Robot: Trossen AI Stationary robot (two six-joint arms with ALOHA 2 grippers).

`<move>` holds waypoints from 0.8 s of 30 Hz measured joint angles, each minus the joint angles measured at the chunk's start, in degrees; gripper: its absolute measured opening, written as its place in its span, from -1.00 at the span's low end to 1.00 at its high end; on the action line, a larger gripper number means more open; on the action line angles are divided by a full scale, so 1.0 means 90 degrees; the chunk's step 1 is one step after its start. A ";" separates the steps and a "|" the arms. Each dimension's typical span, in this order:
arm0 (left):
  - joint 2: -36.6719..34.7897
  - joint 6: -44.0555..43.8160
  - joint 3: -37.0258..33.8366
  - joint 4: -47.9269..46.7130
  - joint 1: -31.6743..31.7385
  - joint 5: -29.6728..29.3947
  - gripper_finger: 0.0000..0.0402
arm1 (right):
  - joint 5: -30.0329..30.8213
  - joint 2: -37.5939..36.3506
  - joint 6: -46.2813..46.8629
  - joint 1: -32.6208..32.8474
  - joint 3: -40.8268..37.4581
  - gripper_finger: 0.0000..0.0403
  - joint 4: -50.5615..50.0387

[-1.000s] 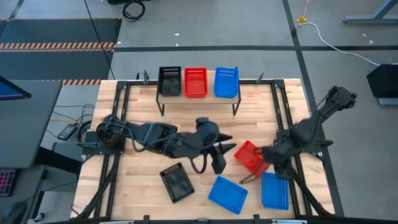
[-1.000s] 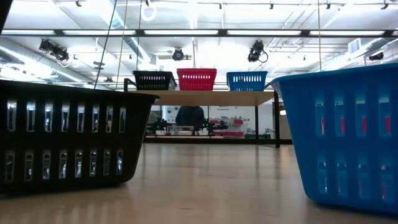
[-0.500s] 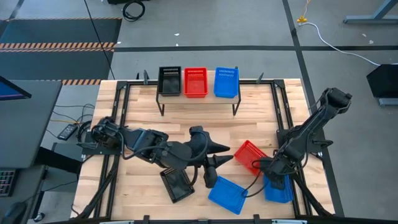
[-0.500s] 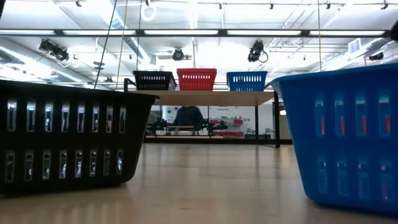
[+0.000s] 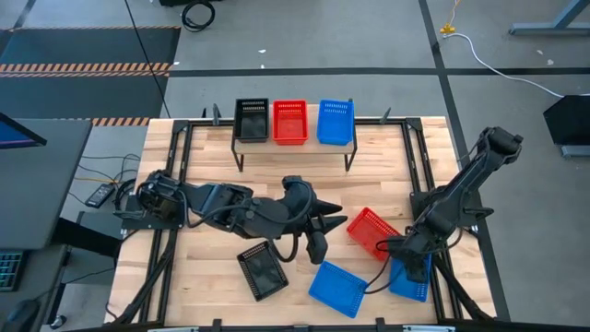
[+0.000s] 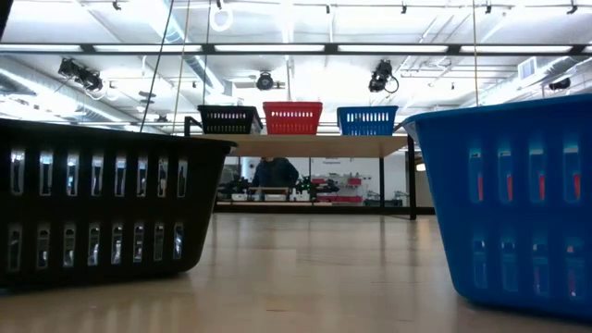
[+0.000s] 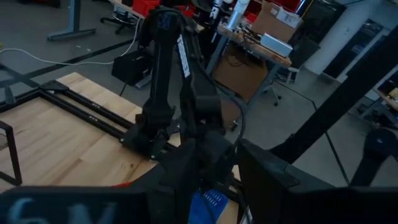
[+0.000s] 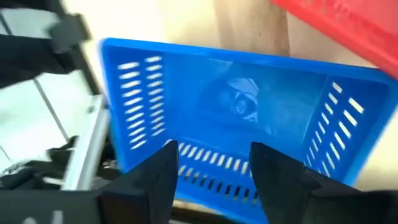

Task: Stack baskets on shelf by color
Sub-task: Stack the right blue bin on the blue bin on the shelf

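— What's moved since a second ago?

— The right gripper (image 5: 398,251) has dropped from beside the loose red basket (image 5: 372,231) to the blue basket (image 5: 409,278) at the worktop's near right corner. That looks like the next pick.

— Its jaws?

— Apart, above that basket, nothing clamped yet.

— The left gripper (image 5: 316,242)?

— Mid-worktop, holding nothing; its jaws are partly open. The shelf (image 5: 293,145) holds black, red and blue baskets.
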 joint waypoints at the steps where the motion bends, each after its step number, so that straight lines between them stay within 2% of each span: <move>1: 0.0000 0.0004 0.0000 0.0002 0.0007 0.0000 -0.38 | 0.0060 -0.0086 -0.0002 0.0005 0.0130 -0.01 -0.0167; 6: 0.0000 0.0029 0.0000 0.0024 0.0079 -0.0021 -0.38 | 0.0772 -0.0421 -0.0145 0.0061 0.0705 -0.02 -0.1796; 11: 0.0000 0.0080 0.0000 0.0055 0.0166 -0.0026 -0.38 | 0.1543 -0.0606 -0.0194 0.0142 0.0470 -0.03 -0.2936; 13: 0.0000 0.0083 0.0000 0.0057 0.0179 -0.0026 -0.38 | 0.1468 -0.0679 -0.0205 0.0147 0.0242 -0.02 -0.2792; 18: 0.0000 0.0083 0.0000 0.0055 0.0161 -0.0024 -0.38 | 0.0765 -0.0756 -0.0215 0.0164 -0.0082 0.01 -0.1784; 24: 0.0000 0.0036 0.0000 0.0037 0.0160 -0.0024 -0.37 | 0.0775 -0.0926 -0.0437 0.0166 -0.0048 0.02 -0.1751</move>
